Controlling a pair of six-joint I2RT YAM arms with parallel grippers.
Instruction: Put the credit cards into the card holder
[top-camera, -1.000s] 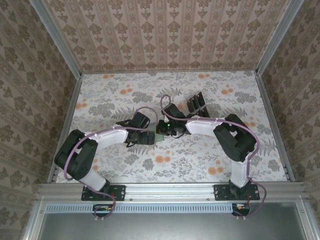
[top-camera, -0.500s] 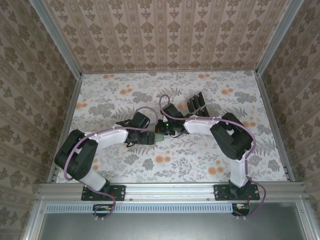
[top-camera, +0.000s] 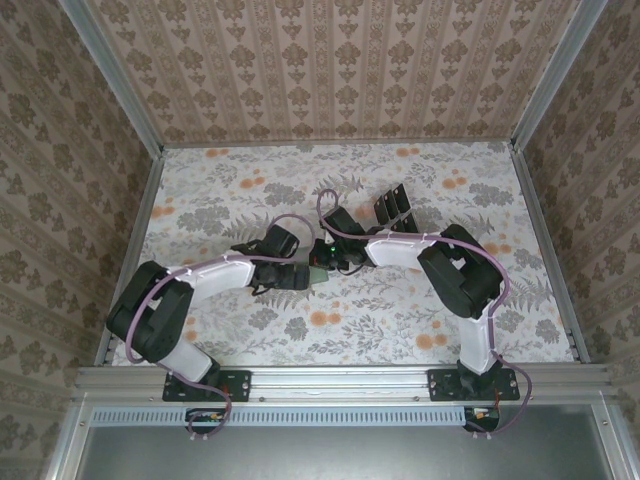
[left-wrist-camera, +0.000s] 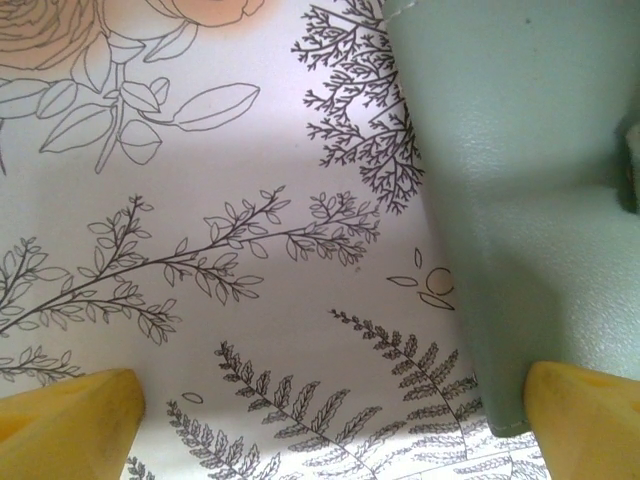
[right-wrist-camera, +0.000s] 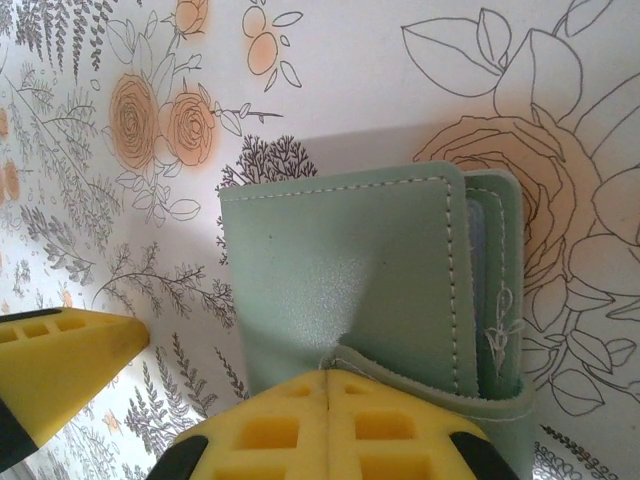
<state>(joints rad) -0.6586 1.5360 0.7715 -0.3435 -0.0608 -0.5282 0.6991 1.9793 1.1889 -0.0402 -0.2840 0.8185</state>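
Note:
The grey-green card holder (right-wrist-camera: 350, 270) lies on the floral table, between both arms in the top view (top-camera: 318, 271). My right gripper (right-wrist-camera: 330, 400) is shut, its two yellow fingers pinching a lifted flap at the holder's near edge. My left gripper (left-wrist-camera: 330, 430) is open wide just left of the holder (left-wrist-camera: 520, 190); its right fingertip (left-wrist-camera: 585, 415) sits at the holder's corner, and the left one (left-wrist-camera: 70, 420) rests over bare cloth. A black slotted rack stands on the table behind the right arm, untouched.
A yellow finger of the left gripper (right-wrist-camera: 60, 370) shows beside the holder in the right wrist view. Patterned walls and metal rails (top-camera: 140, 230) enclose the table. Purple cables (top-camera: 290, 220) loop over both forearms.
The right forearm has shifted slightly left and back while keeping its pinch on the holder. The left arm has barely moved.

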